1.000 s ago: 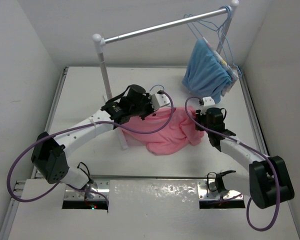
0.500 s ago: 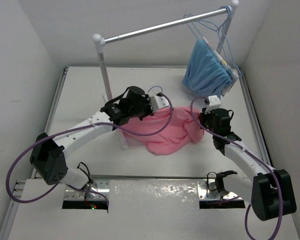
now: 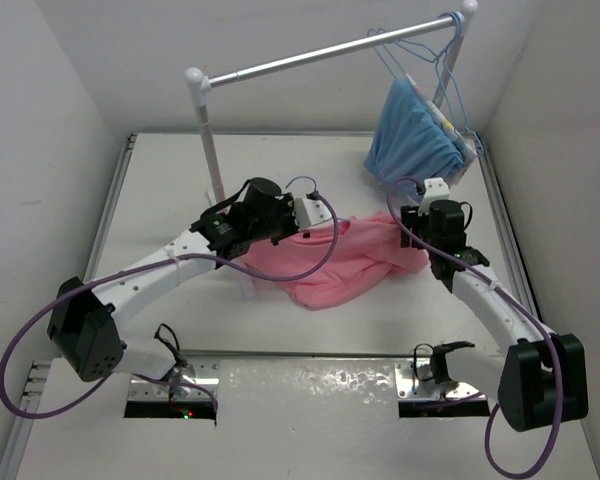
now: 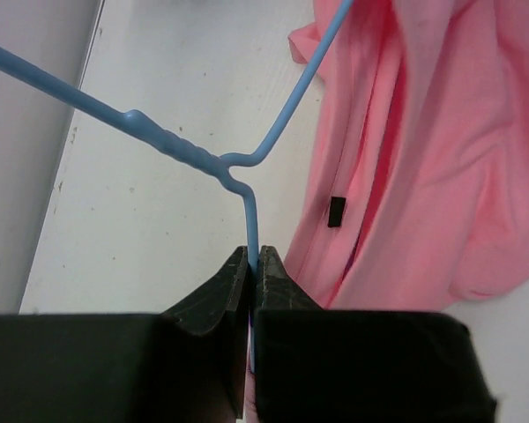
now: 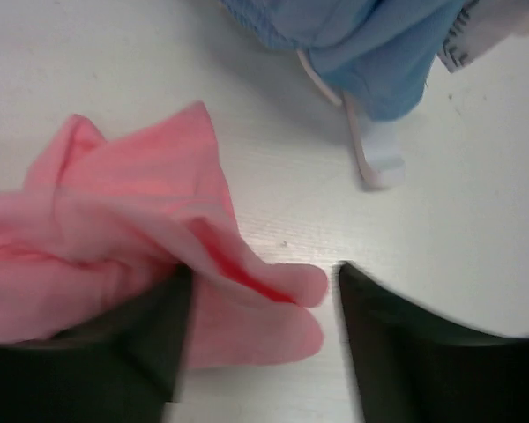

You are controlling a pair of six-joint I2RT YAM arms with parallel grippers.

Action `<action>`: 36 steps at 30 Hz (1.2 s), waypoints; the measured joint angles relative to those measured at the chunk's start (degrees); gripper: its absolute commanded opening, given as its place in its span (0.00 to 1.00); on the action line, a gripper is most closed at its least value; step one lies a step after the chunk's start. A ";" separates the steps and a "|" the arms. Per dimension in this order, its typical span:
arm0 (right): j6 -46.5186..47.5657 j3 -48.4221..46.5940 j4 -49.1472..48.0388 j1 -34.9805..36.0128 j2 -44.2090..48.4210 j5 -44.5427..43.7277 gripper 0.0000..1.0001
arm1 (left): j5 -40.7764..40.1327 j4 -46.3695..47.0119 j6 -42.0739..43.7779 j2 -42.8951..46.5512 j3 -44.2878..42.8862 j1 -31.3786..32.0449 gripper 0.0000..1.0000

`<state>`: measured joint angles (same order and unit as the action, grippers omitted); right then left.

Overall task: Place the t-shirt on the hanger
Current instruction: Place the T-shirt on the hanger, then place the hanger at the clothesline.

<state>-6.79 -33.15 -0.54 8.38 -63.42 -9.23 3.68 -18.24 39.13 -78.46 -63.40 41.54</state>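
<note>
The salmon-pink t-shirt [image 3: 340, 262] lies crumpled on the white table between the two arms. My left gripper [image 4: 254, 256] is shut on one arm of the light-blue wire hanger [image 4: 172, 145], just under the twisted neck. One hanger arm runs in under the t-shirt's [image 4: 423, 159] edge. In the top view the left gripper [image 3: 325, 212] sits at the shirt's upper left edge. My right gripper [image 5: 263, 278] stands open at the shirt's right corner. A loose fold of the t-shirt [image 5: 132, 229] lies between its fingers, touching the left one and apart from the right one.
A silver rail [image 3: 330, 55] on white posts [image 3: 205, 130] spans the back. A light-blue garment [image 3: 415, 140] hangs at its right end, just beyond my right gripper, with bare wire hangers [image 3: 420, 50] beside it. The rack's white foot [image 3: 248, 285] lies by the shirt's left edge.
The right gripper carried the shirt's right corner toward the far right, spreading the fabric, then let it go and opened. The left arm drew the hanger slightly leftward, still gripped.
</note>
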 measured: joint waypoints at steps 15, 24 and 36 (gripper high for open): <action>2.73 -7.87 8.79 0.07 14.19 8.98 0.84 | -4.94 -1.11 -2.47 1.42 -3.45 0.00 0.00; 13.03 -25.97 17.20 14.01 4.35 24.33 0.95 | -1.92 -7.45 0.00 3.91 -8.85 0.02 0.00; 22.77 -27.74 17.22 16.22 -9.77 35.87 0.83 | 6.34 -15.47 1.73 4.11 -14.03 0.07 0.00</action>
<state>15.99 -60.88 16.69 24.60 -73.19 26.63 10.02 -33.71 40.86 -74.35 -77.43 41.60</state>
